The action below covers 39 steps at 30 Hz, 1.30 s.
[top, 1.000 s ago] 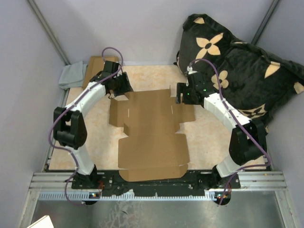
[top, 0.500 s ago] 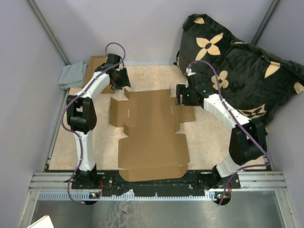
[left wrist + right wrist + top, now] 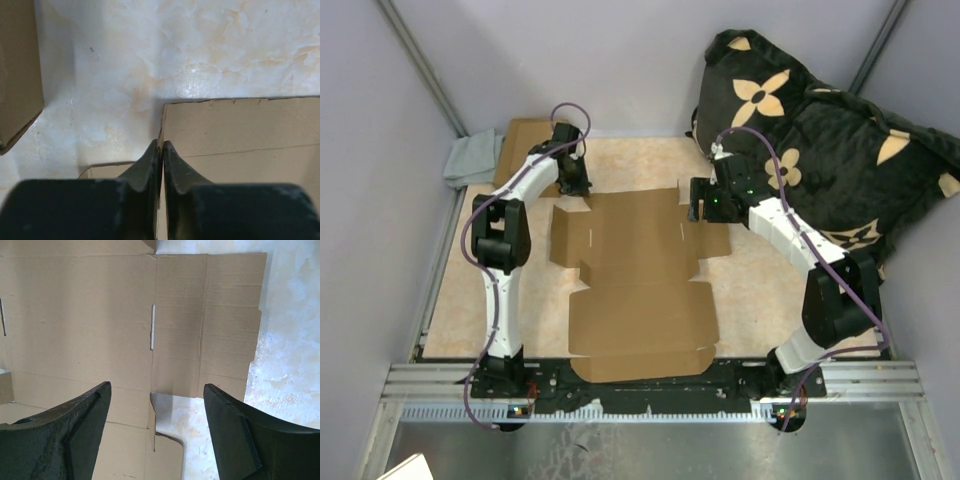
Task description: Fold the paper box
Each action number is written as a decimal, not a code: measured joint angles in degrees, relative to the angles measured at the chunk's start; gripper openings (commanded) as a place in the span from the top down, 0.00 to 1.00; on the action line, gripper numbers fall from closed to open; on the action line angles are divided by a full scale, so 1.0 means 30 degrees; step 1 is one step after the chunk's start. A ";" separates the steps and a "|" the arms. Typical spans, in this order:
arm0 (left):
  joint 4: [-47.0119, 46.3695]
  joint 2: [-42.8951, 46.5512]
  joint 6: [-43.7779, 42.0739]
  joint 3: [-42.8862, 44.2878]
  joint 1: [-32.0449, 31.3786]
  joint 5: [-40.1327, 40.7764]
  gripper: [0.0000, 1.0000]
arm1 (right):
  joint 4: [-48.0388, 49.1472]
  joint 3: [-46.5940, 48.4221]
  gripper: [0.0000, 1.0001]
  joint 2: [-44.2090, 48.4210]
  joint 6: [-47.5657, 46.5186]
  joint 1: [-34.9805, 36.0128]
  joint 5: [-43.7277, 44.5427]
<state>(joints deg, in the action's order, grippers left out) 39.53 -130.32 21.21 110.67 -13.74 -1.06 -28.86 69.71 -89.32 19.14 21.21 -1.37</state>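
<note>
The paper box (image 3: 635, 270) lies flat and unfolded on the marbled table, a brown die-cut cardboard sheet with flaps and slits. My left gripper (image 3: 582, 190) is at the sheet's far left corner. In the left wrist view its fingers (image 3: 161, 145) are pressed together with the thin edge of a raised flap (image 3: 240, 130) pinched between them. My right gripper (image 3: 698, 205) hovers over the far right side flap. In the right wrist view it (image 3: 157, 386) stands wide open above the cardboard (image 3: 75, 315), holding nothing.
A smaller stack of brown cardboard (image 3: 525, 135) and a grey cloth (image 3: 472, 158) sit at the far left corner; the stack's edge (image 3: 15, 75) lies just left of my left gripper. A big black flowered cushion (image 3: 820, 130) fills the far right. Grey walls enclose the table.
The left arm has stretched out toward the back, carrying its gripper to the sheet's far left corner, where it went from open to shut on the flap's edge. The right arm has not moved.
</note>
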 measured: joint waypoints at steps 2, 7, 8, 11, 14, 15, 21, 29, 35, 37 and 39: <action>-0.0015 0.0000 -0.0095 0.0029 -0.0007 -0.0007 1.00 | -0.0015 0.0000 0.25 0.0000 0.0000 0.0000 0.0000; -0.0124 0.0175 -0.0182 -0.0124 -0.0007 0.0000 1.00 | -0.0138 0.0015 0.25 -0.0007 0.0000 0.0000 0.0000; -0.0284 0.0430 -0.0189 -0.0415 -0.0007 -0.0007 1.00 | -0.0219 0.0044 0.25 -0.0007 0.0000 0.0000 0.0007; -0.1625 0.2506 -0.0248 -0.3016 0.0000 -0.0131 1.00 | -0.0612 0.0313 0.25 -0.0058 -0.0007 0.0000 0.0044; -0.3344 0.5391 -0.0386 -0.6040 0.0000 -0.0444 1.00 | -0.0947 0.0954 0.25 -0.0131 -0.0029 0.0000 0.0095; -0.3978 0.6601 -0.0444 -0.7125 -0.0007 -0.0576 1.00 | -0.1078 0.1224 0.25 -0.0131 -0.0036 0.0000 0.0109; -0.7643 1.2203 -0.0750 -1.1205 -0.0131 -0.1472 1.00 | -0.1829 0.2951 0.25 -0.0131 -0.0532 0.0000 0.0007; -1.1409 1.6553 -0.2142 -1.4848 -0.0845 -0.1982 1.00 | -0.3752 0.4962 0.25 0.0095 -0.1603 0.0000 0.0015; -1.3755 1.8782 -0.3402 -1.7340 -0.1195 -0.2178 1.00 | -0.5013 0.6907 0.28 0.0816 -0.2266 0.0000 0.0073; -1.4557 1.9504 -0.3752 -1.8185 -0.1319 -0.2186 1.00 | -0.5195 0.7206 0.31 0.1122 -0.2397 0.0000 -0.0044; -1.5380 2.0189 -0.4073 -1.9008 -0.1501 -0.2229 1.00 | -0.5370 0.7475 0.35 0.1217 -0.2492 0.0000 -0.0160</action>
<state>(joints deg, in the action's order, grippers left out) -6.61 -69.76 8.99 53.65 -18.24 -7.75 -44.97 92.14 -85.67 11.66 21.21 -1.85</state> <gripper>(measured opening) 0.009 0.703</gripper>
